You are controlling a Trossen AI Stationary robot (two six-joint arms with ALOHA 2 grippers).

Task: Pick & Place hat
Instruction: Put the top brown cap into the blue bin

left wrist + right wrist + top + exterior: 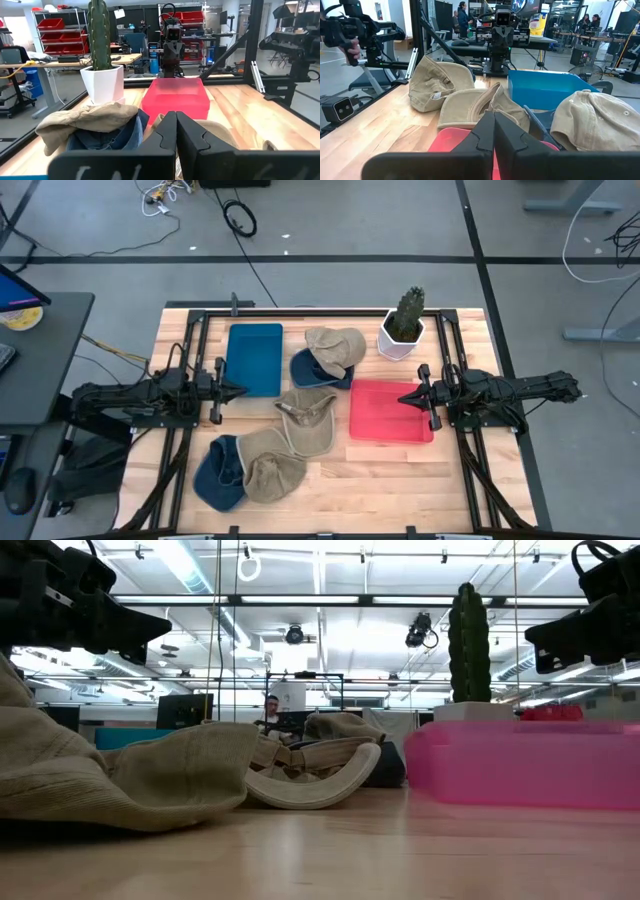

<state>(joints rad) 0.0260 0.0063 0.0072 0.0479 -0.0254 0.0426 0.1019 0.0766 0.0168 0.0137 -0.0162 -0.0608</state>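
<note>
Looking at where I'm at with this one: basically nothing done yet, as far as I can judge. Using the red tray (pixel 372 430) as my landmark and going left to right: my left gripper (pixel 238 391) sits well to the left of it, hovering at the inner edge of the blue tray (pixel 254 358), fingers pressed together with nothing in them. Both trays look empty. Between the two trays is the pile of hats: a blue hat (pixel 217 472) and a tan hat (pixel 272 467) down toward the front, another tan hat (pixel 309 420) just beside the red tray's left edge, then a navy hat (pixel 310 370) partly under a fourth tan cap (pixel 336 345) toward the back. All five are lying on the table, none gripped. My right gripper (pixel 405 397) hangs over the red tray's right half, pinched shut, also empty. Potted cactus (pixel 404 326) stands just behind the tray. So every pick and every place is left, I reckon
</note>
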